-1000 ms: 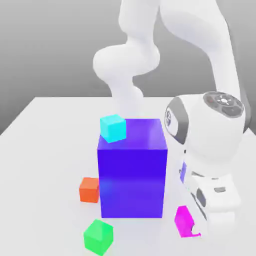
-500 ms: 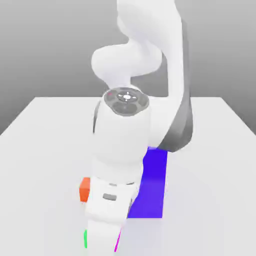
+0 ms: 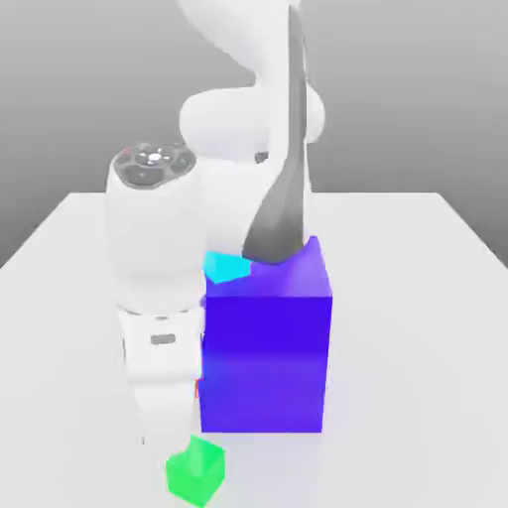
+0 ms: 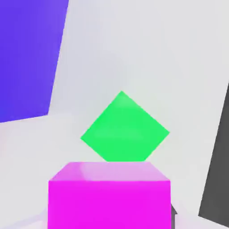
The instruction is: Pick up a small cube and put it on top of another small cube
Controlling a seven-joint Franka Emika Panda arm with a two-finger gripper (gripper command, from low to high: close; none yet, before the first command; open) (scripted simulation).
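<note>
The small cube (image 4: pixel 109 197), bright magenta-pink, sits close under the hand camera, and my gripper (image 3: pixel 165 429) is shut on it. Directly beyond it lies the small green cube (image 4: pixel 125 127), turned corner-on. In the exterior view my hand hangs on the left side of the big blue-purple block (image 3: pixel 266 347), above and to the left of the green cube (image 3: pixel 195 471). From that side the hand's white body hides the magenta cube.
A cyan cube (image 3: pixel 226 266) rests on top of the blue-purple block, partly behind my arm. The block's edge (image 4: pixel 27 58) stands close beside the held cube. The white table (image 3: pixel 417 397) stretches open to the exterior view's right.
My arm has swung from the exterior view's right, across the front of the blue-purple block, to its left. The magenta cube came with it and now hangs beside the green cube.
</note>
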